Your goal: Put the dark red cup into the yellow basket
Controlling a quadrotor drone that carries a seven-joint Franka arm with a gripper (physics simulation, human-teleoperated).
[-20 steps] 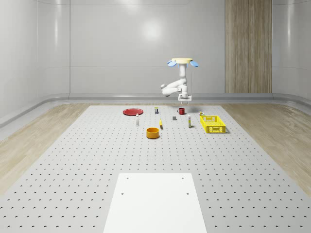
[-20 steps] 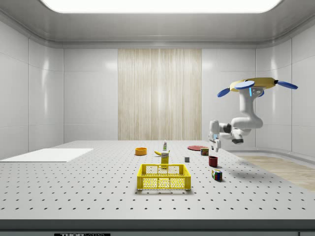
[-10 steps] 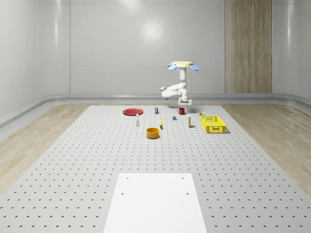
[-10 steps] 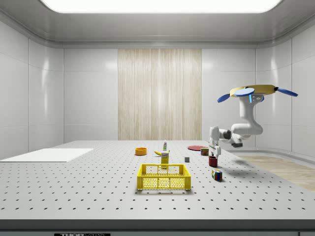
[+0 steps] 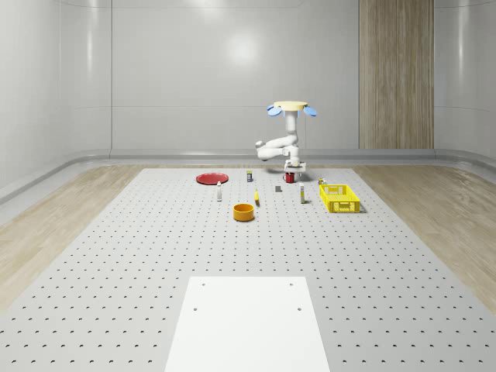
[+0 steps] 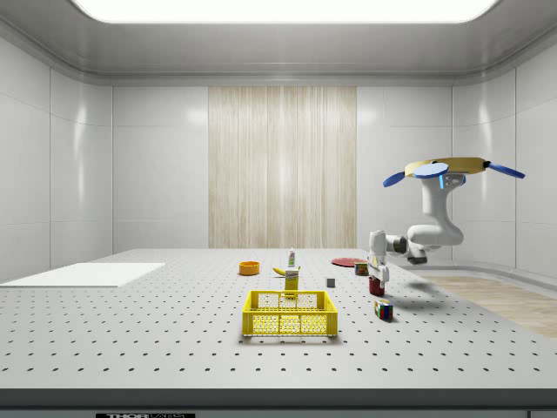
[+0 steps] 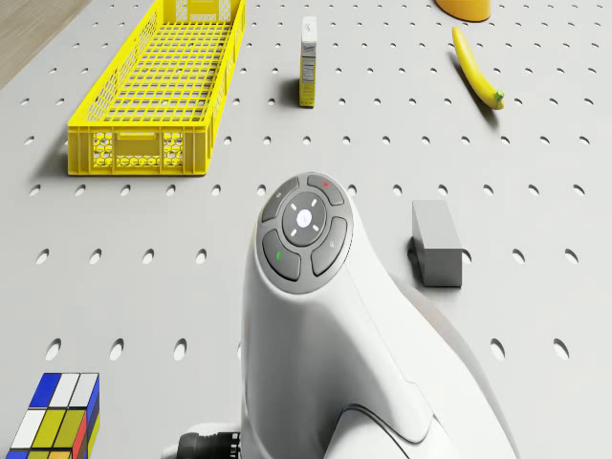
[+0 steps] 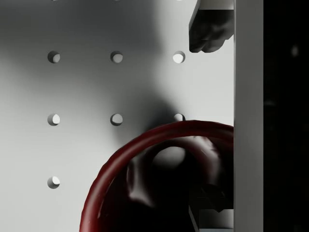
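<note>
Lower than a second ago, my drone [image 6: 446,167] hovers, gripper [image 6: 377,277] open astride the cup [image 8: 159,179] rim, a stiff, light wall I'd pinch.

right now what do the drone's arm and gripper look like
The arm is glossy white with rounded links and dark joints. In the drone view a link carries a grey round button pad with small red and green marks. It hangs from a yellow drone with blue rotors. The gripper is white.
</note>
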